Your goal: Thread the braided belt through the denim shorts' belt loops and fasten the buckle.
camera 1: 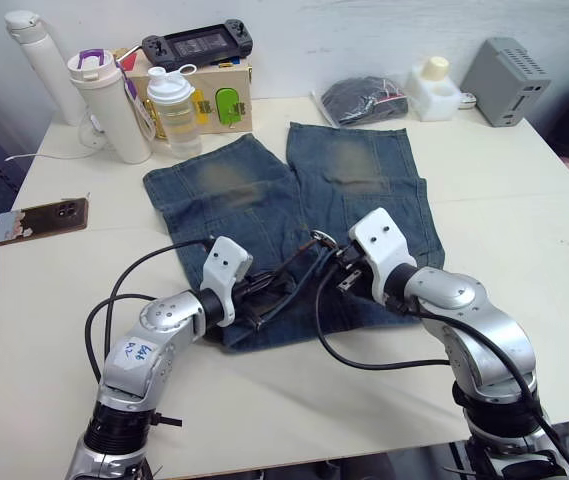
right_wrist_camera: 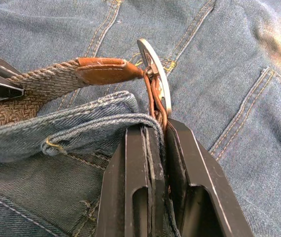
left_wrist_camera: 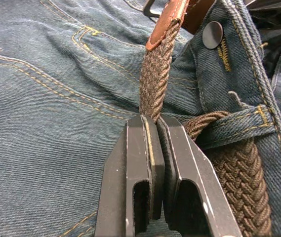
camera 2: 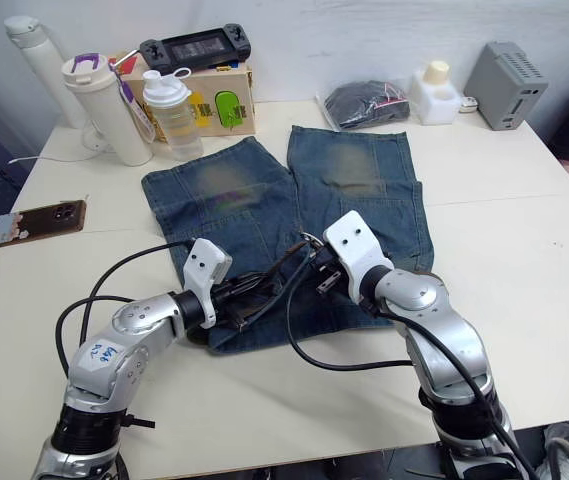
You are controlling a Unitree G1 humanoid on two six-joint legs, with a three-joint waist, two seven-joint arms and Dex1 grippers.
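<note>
Holding the dark brown braided belt (left_wrist_camera: 155, 74) taut above the faded blue denim shorts (camera 1: 364, 180) on the bench: left gripper (left_wrist_camera: 155, 123) jaws clenched on the strap, right gripper (right_wrist_camera: 159, 129) jaws pinching the denim waistband by the silver metal buckle (right_wrist_camera: 155, 69). We are risking the tan tip missing the frame, or the weave slipping.

The left gripper (left_wrist_camera: 155, 123) has its two black fingers (left_wrist_camera: 140, 158) pressed together on the braided belt (left_wrist_camera: 155, 74). From the fingertips the brown woven strap runs straight ahead to its tan leather tip (left_wrist_camera: 167, 22). Beside the fingers, another part of the belt passes under a belt loop (left_wrist_camera: 234, 126) on the denim shorts (left_wrist_camera: 46, 98). A dark round button (left_wrist_camera: 212, 34) sits on the waistband, near the leather tip.
</note>
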